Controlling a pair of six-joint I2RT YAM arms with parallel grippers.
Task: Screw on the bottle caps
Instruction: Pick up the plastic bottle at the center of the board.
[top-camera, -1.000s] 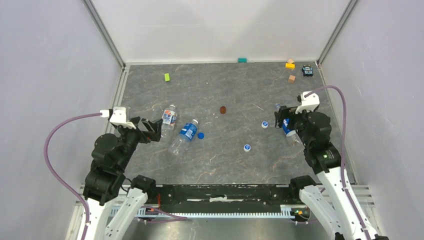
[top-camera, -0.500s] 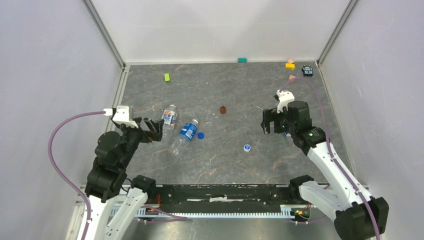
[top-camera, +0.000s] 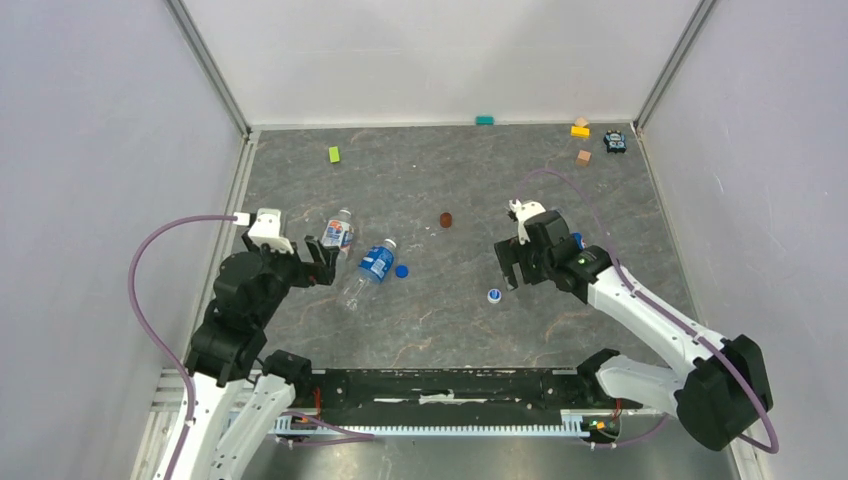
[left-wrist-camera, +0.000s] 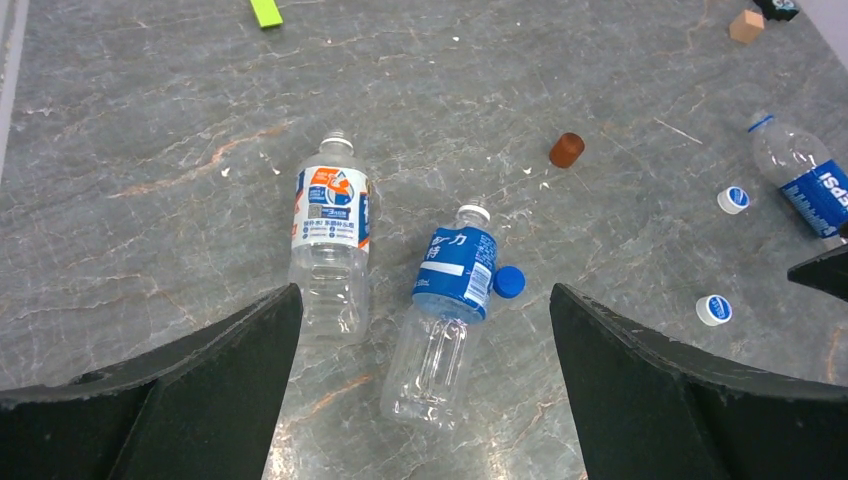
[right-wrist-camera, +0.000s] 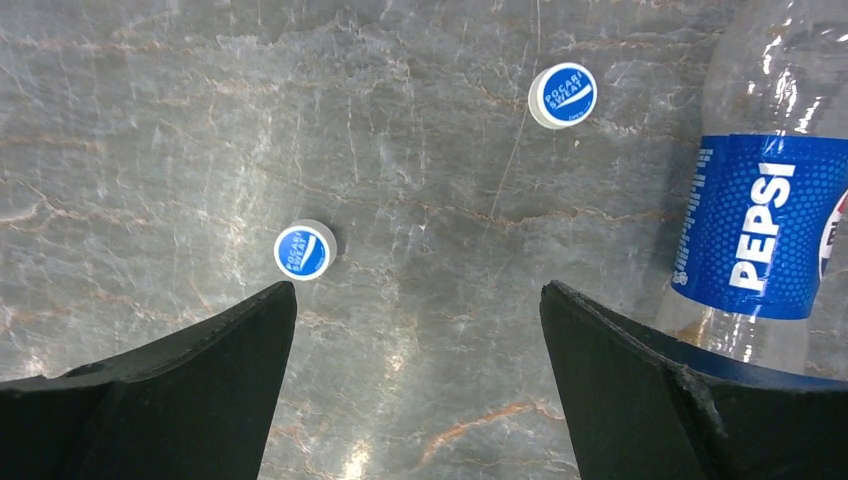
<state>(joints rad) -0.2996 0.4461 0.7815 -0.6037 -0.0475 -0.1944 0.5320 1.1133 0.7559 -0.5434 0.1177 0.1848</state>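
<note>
Between pale walls (top-camera: 100, 150), grey veined tabletop (top-camera: 440, 330) with loose bottles (top-camera: 375, 262).

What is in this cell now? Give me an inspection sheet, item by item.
Surface: grey marbled table, no spill seen.
Job's things: left bottle, middle bottle and Pepsi bottle lying down; blue cap beside the middle bottle; near white cap and far white cap loose by the Pepsi bottle.
Clutter: red-brown disc mid-table; green block, teal block, yellow block, tan block, dark toy toward the far edge.
Grippers: left gripper open, empty, by the two bottles; right gripper open, empty, by the near white cap.
Cables: purple left cable and right cable, each looping from its wrist.
Surroundings: white walls; metal frame rails, black rail along the front edge.
</note>
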